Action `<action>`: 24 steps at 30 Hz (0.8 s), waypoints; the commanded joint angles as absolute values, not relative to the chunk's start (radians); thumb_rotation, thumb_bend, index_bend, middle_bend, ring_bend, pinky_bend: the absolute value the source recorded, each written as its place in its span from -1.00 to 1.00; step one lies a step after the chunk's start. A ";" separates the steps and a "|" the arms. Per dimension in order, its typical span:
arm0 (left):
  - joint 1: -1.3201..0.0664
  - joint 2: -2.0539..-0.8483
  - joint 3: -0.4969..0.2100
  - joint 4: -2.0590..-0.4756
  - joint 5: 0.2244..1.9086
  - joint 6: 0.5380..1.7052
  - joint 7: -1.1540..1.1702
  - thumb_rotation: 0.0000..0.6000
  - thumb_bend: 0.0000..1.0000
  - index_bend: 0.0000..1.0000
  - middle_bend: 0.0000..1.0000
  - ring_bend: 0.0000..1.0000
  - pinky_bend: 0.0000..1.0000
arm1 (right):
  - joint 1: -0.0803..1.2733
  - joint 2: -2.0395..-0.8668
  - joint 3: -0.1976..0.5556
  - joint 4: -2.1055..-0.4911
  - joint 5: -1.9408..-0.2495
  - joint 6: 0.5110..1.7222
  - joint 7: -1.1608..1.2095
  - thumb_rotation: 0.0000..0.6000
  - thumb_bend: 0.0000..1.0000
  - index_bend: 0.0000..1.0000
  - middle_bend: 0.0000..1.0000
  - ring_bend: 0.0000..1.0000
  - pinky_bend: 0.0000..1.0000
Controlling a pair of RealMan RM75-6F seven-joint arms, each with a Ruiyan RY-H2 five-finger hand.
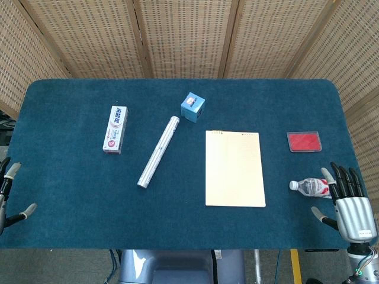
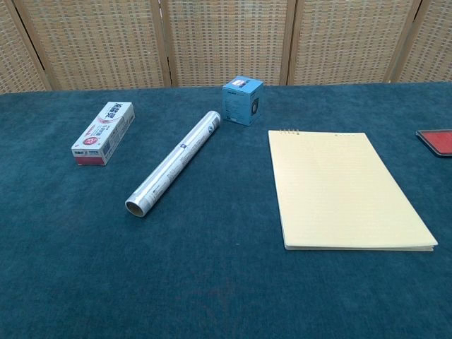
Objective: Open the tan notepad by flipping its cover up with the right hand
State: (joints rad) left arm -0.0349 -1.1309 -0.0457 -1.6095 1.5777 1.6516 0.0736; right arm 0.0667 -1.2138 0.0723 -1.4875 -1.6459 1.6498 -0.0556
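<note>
The tan notepad (image 1: pixel 234 168) lies flat and closed on the blue table, right of centre, its binding at the far edge; the chest view shows the notepad (image 2: pixel 342 187) flat too. My right hand (image 1: pixel 348 201) hovers at the table's front right corner, well right of the notepad, fingers spread and holding nothing. My left hand (image 1: pixel 8 195) shows only partly at the front left edge, fingers apart and empty. Neither hand appears in the chest view.
A small plastic bottle (image 1: pixel 310 187) lies just left of my right hand. A red card pouch (image 1: pixel 304 141) sits beyond it. A silver roll (image 1: pixel 159 151), a toothpaste box (image 1: pixel 115 129) and a blue cube box (image 1: pixel 193 107) lie left of the notepad.
</note>
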 commanded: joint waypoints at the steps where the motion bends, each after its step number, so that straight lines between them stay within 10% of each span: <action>1: -0.034 -1.130 -0.046 -1.608 1.577 1.652 0.073 1.00 -1.00 -1.00 -1.00 -1.00 -1.00 | 0.069 -1.212 0.069 -1.487 -1.652 1.648 -0.053 1.00 -1.00 -1.00 -1.00 -1.00 -1.00; 18: -0.037 -1.124 -0.047 -1.628 1.569 1.632 0.085 1.00 -1.00 -1.00 -1.00 -1.00 -1.00 | 0.195 -1.295 -0.033 -1.287 -1.864 1.504 -0.021 1.00 -0.99 -0.69 -0.97 -1.00 -1.00; 24: -0.035 -1.123 -0.050 -1.627 1.562 1.631 0.079 1.00 -1.00 -1.00 -1.00 -1.00 -1.00 | 0.232 -1.375 -0.037 -1.187 -1.873 1.461 -0.027 1.00 -0.64 -0.63 -0.88 -1.00 -0.95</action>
State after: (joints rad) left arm -0.0351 -1.1231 -0.0497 -1.6273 1.5625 1.6309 0.0796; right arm 0.2187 -1.3582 -0.0324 -1.2038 -1.8668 1.4767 -0.0267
